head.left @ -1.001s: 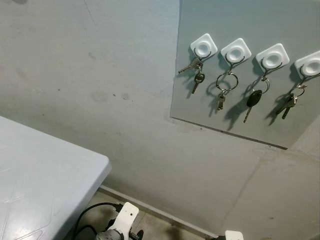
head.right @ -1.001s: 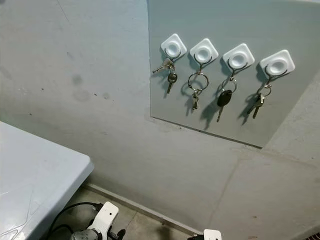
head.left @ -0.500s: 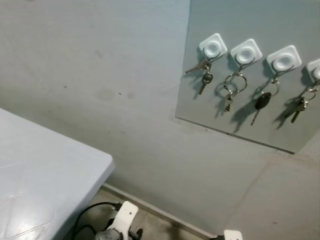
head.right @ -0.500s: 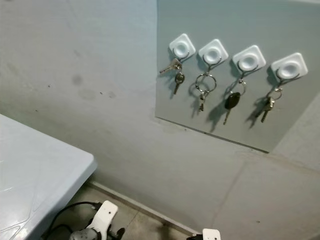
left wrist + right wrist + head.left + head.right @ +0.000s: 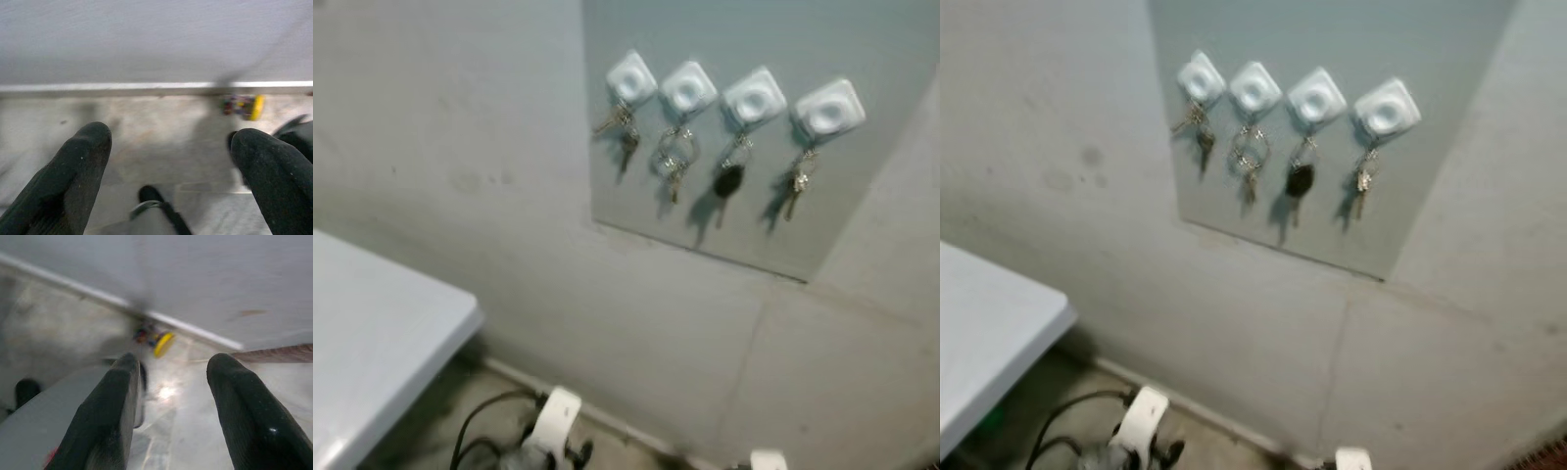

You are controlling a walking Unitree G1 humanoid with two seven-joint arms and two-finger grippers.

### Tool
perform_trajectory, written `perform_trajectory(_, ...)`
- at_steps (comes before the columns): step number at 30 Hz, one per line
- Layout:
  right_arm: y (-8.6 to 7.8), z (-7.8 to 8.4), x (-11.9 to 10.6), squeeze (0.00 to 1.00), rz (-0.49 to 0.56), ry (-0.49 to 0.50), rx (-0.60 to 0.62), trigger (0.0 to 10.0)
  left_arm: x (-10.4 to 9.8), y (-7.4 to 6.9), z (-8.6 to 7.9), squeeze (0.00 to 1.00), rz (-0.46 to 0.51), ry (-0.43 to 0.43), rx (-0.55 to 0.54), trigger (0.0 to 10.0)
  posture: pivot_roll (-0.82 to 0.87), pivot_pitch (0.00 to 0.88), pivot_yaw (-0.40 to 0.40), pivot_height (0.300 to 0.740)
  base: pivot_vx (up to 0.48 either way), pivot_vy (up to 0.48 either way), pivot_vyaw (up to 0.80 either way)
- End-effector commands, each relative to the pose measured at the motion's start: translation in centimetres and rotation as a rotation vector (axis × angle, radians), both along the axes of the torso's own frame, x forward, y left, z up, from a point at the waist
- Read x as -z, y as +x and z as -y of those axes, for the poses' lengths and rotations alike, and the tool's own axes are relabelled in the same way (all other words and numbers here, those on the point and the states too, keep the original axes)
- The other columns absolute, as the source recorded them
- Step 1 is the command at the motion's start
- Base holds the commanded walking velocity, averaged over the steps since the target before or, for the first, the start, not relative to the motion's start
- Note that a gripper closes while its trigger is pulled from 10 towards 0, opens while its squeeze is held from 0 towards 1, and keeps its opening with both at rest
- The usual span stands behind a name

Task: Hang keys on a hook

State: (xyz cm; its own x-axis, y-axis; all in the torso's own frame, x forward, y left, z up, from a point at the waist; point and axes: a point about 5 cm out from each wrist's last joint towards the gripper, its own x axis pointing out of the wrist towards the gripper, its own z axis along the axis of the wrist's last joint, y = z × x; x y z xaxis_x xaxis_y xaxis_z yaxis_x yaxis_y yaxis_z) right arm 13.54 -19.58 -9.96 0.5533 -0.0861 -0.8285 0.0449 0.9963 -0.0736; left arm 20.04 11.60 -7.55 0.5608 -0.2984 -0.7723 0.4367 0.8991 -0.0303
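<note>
Grey wall fills most of what we see from the head views, with a paler panel (image 5: 734,176) set on it toward the far right. Four white hooks (image 5: 688,88) sit in a row across that panel, and each one already carries a bunch of keys (image 5: 673,166); the third bunch has a black-headed key (image 5: 728,182). A white table (image 5: 372,343) juts in at the near left, and a dark cable (image 5: 484,421) trails over the floor below it. Both views are blurred.

From the left wrist, we see the left gripper (image 5: 168,161) hanging low with its two black fingers (image 5: 73,171) spread wide and nothing between them. Beyond it lie pale floor, a skirting line and a small yellow object (image 5: 247,106) near the wall.

From the right wrist, the right gripper (image 5: 168,396) is likewise spread apart and empty, pointing down at the floor, with the same yellow object (image 5: 159,341) by the wall's foot.

We judge the keys to be light, hard and loose: the bunch will swing and jingle, and smooth metal slips easily. The ring is the part to pinch, so that the loop stays free to pass over a hook. As all four bunches hang in place, the job looks finished to us.
</note>
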Motion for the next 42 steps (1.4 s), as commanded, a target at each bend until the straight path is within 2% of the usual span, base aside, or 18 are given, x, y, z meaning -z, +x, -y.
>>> perform_trajectory(1,-0.2,-0.8,0.2,0.0,-0.011,0.017,-0.007,10.0,-0.2,0.4,-1.0,0.0,0.016,0.015,-0.006,10.0,-0.07,0.0,0.019,0.714,0.0,0.0,-0.53)
perform_trajectory(11,-0.3,-0.9,0.2,0.0,-0.014,0.012,-0.021,10.0,-0.4,0.6,-1.2,0.0,0.026,-0.004,-0.015,10.0,-0.07,0.0,0.013,0.714,0.0,0.0,-0.53)
perform_trajectory(17,-0.3,-0.9,0.2,0.0,-0.015,0.011,-0.029,10.0,-0.4,0.6,-1.0,0.0,0.022,-0.007,-0.02,10.0,-0.07,0.0,0.013,0.714,0.0,0.458,-0.53)
perform_trajectory(26,-0.2,-0.9,0.2,0.0,-0.013,0.01,-0.029,10.0,-0.5,1.0,-0.7,0.0,0.023,0.0,-0.011,10.0,-0.06,0.0,0.012,0.71,0.0,0.0,-0.52)
perform_trajectory(29,-0.2,-0.9,0.2,0.0,-0.01,0.01,-0.025,10.0,-0.5,1.0,-0.6,0.0,0.021,0.003,-0.007,10.0,-0.06,0.0,0.012,0.692,0.0,0.0,0.0)
perform_trajectory(42,0.0,-0.9,0.1,0.0,0.01,0.021,-0.011,10.0,-0.6,1.2,0.5,0.0,0.025,0.006,0.016,10.0,-0.06,0.0,0.017,0.692,0.0,0.0,0.0)
